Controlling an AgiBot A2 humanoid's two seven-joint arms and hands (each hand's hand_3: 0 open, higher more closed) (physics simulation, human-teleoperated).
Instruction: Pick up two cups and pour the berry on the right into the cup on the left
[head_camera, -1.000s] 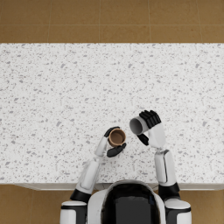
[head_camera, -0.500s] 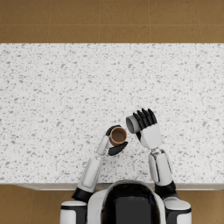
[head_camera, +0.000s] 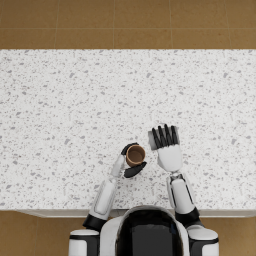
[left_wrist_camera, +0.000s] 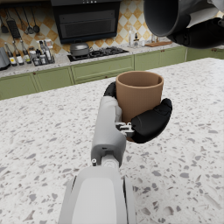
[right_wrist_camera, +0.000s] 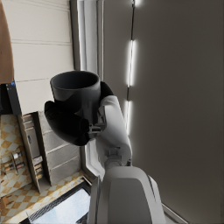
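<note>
Over the speckled counter (head_camera: 60, 110), the left hand (head_camera: 131, 162) grips the upright brown cup (head_camera: 135, 155), while the right hand (head_camera: 165, 140) clasps the grey cup (right_wrist_camera: 75, 89), apparently tipped toward the brown cup's mouth, just beside it.

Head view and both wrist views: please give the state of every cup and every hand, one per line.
brown cup: upright, mouth up, lifted off the counter, gripped by the left hand.
grey cup: tipped over on its side, mouth turned toward the brown cup, gripped by the right hand.
left hand: wrapped around the brown cup.
right hand: wrapped around the grey cup, rolled over for pouring.
</note>
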